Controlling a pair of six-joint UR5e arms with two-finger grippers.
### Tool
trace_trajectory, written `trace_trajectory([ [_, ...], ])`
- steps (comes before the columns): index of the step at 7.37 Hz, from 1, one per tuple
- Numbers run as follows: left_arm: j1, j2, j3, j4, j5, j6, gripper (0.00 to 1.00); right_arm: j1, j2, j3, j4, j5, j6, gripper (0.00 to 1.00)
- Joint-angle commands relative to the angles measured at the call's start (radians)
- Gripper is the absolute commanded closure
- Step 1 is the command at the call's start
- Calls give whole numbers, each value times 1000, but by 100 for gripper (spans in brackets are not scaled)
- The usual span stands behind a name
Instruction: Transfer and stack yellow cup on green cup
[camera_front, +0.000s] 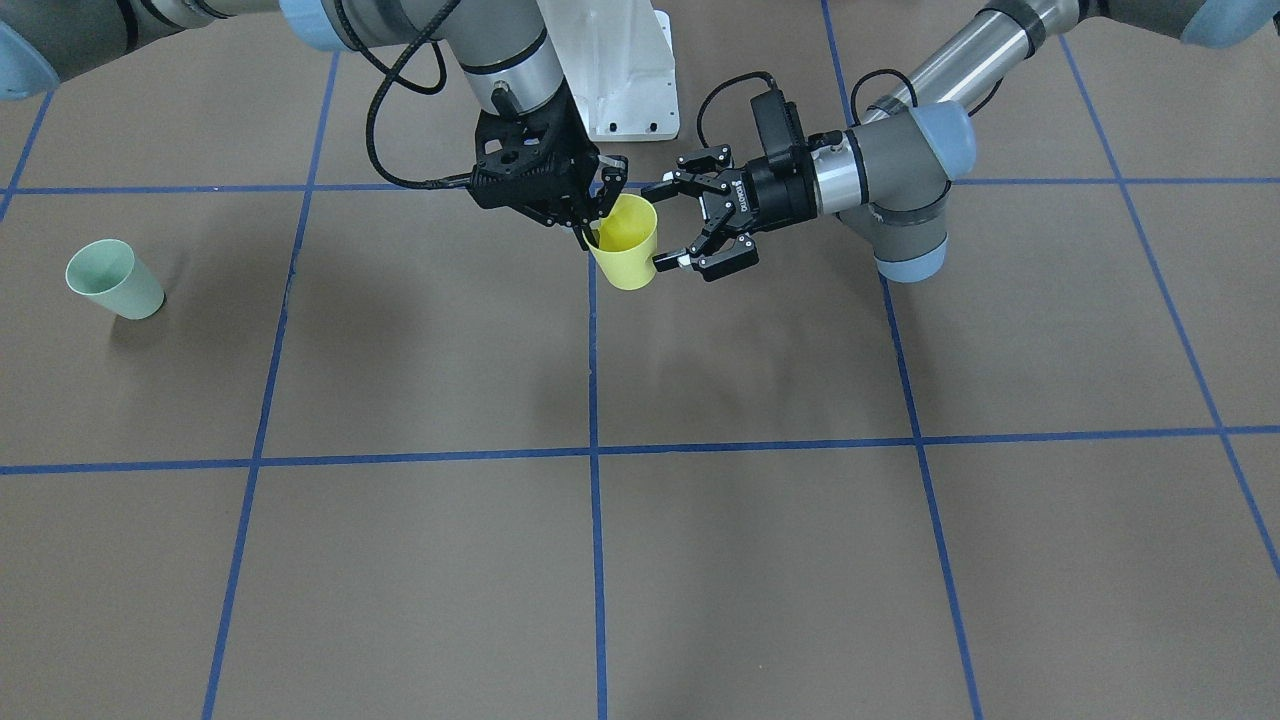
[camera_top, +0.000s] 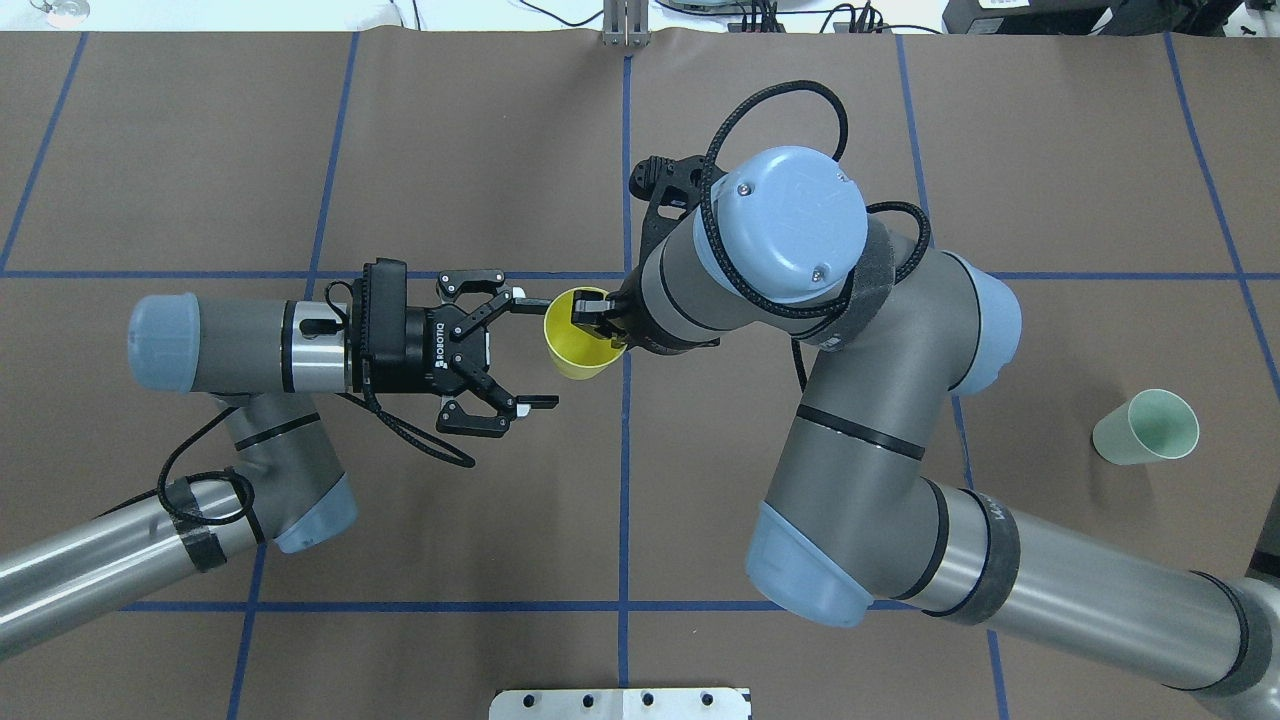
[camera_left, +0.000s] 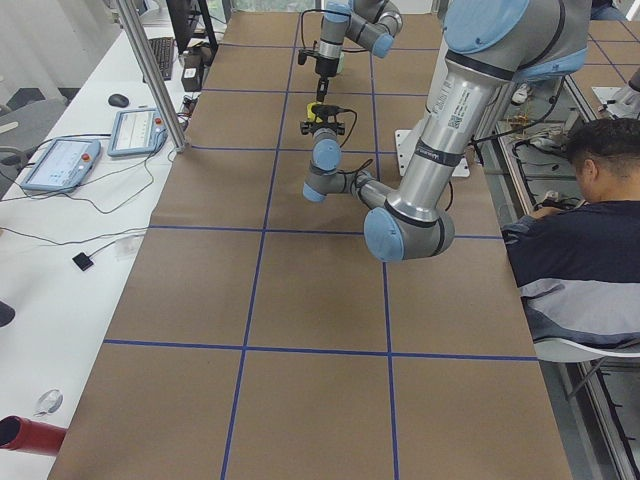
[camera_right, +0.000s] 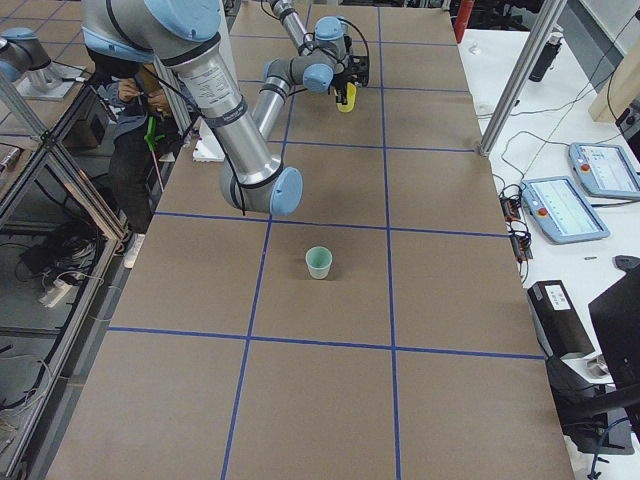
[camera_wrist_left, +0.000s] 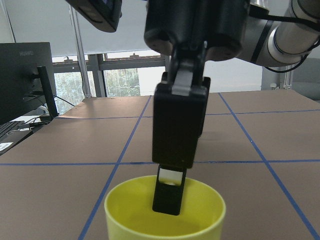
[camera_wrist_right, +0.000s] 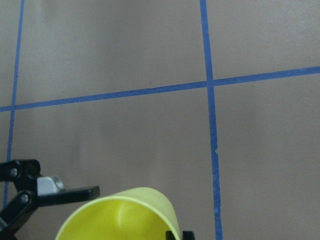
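Right fingers (camera_wrist_left: 176, 130) pinch yellow cup (camera_front: 628, 258) rim (contact partly hidden); left fingers (camera_top: 530, 402) spread.

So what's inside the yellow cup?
One finger of the right gripper dips inside the yellow cup, pinching the rim against the finger outside. Nothing else shows inside; the finger covers part of the bottom.

A brown table (camera_front: 400, 580), gridded with blue tape (camera_front: 597, 560), stands before windows (camera_wrist_left: 120, 82), a white bench (camera_left: 60, 260) alongside.
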Motion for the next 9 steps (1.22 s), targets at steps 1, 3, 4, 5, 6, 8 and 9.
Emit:
trace_trajectory([
  [1, 0, 1, 1, 0, 0, -3, 0, 40, -47, 35, -1, 7, 0, 100],
  [3, 0, 1, -2, 3, 5, -18, 0, 112, -82, 46, -12, 8, -6, 100],
  [4, 0, 1, -3, 7, 6, -18, 0, 158, -90, 43, -41, 8, -12, 100],
  [5, -1, -1, -3, 10, 11, -18, 0, 211, -94, 43, -85, 14, -65, 100],
  [6, -3, -1, -3, 15, 12, -18, 0, 276, -102, 40, -128, 48, -140, 100],
  [8, -9, -1, -3, 26, 37, -20, 0, 421, -175, 36, -165, 150, -359, 100],
  [9, -17, -1, -7, 49, 41, -23, 0, 491, -224, 33, -165, 219, -482, 100],
])
